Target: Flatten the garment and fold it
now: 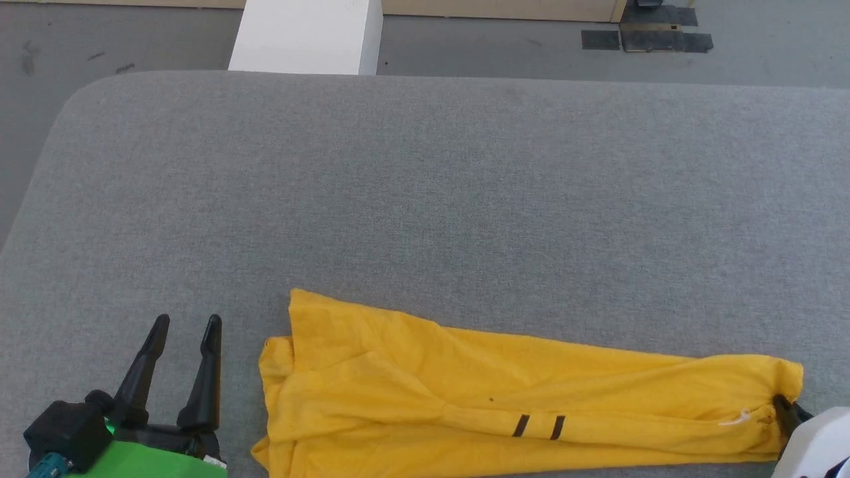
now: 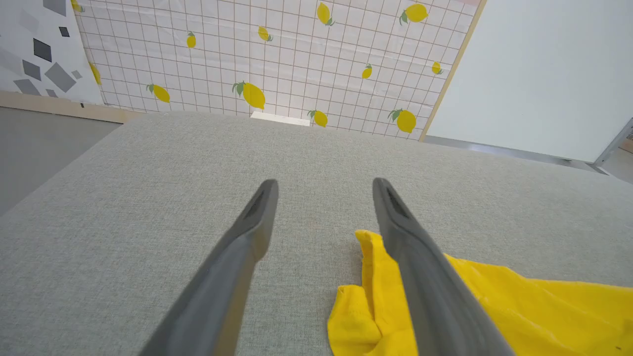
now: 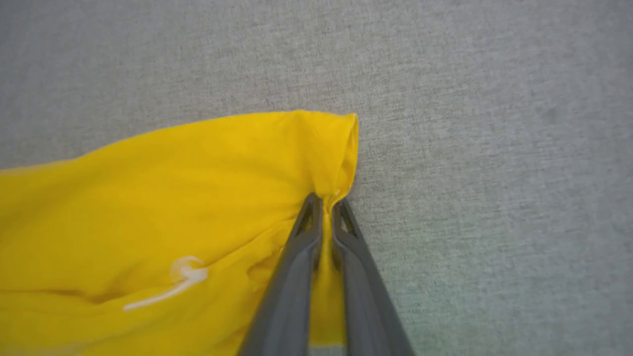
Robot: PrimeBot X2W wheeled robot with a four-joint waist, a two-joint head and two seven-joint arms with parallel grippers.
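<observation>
With the right gripper (image 3: 326, 201) pinching one end of the soft bright-yellow T-shirt (image 1: 465, 378), the spread left gripper (image 1: 187, 325) should stay empty while the right one drags the shirt.

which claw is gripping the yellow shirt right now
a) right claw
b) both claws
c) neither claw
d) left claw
a: the right claw is pinched shut on the bunched edge of the yellow shirt, while the left claw stands open beside the shirt's other end.
</observation>
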